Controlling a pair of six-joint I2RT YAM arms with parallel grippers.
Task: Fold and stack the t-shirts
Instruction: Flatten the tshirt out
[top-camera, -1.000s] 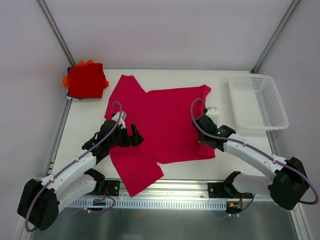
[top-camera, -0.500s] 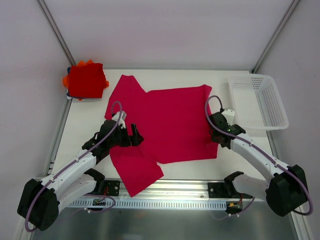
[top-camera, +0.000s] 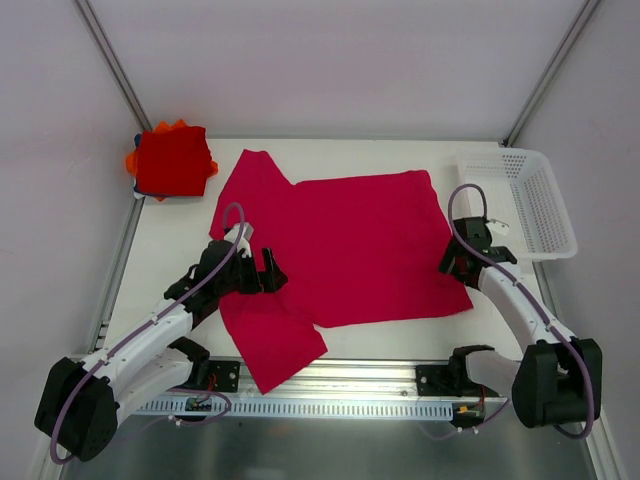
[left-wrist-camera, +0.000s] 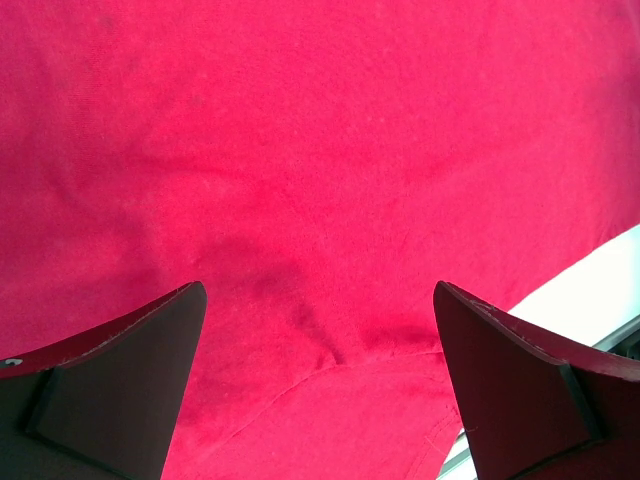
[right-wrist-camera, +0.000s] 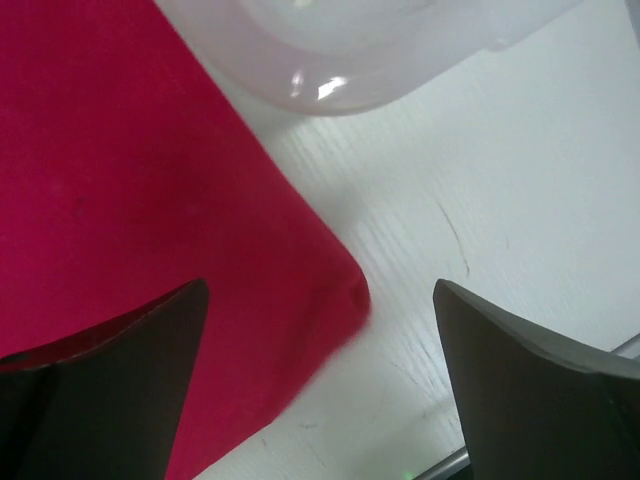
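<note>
Finding: t-shirt (top-camera: 350, 245) flat, fold not begun

It lies just left of the basket (top-camera: 500, 153), long axis running leftward away from it. The right gripper (right-wrist-camera: 320, 290), fingers spread and empty, hovers over the corner nearest the basket. The left gripper (left-wrist-camera: 320, 290), likewise spread, hangs over the end farthest from the basket. Judgement: the right arm is nearer a graspable edge.

A white table (top-camera: 340, 156) stands between pale walls (top-camera: 330, 60), grey metal struts (top-camera: 108, 62) at the corners.
</note>
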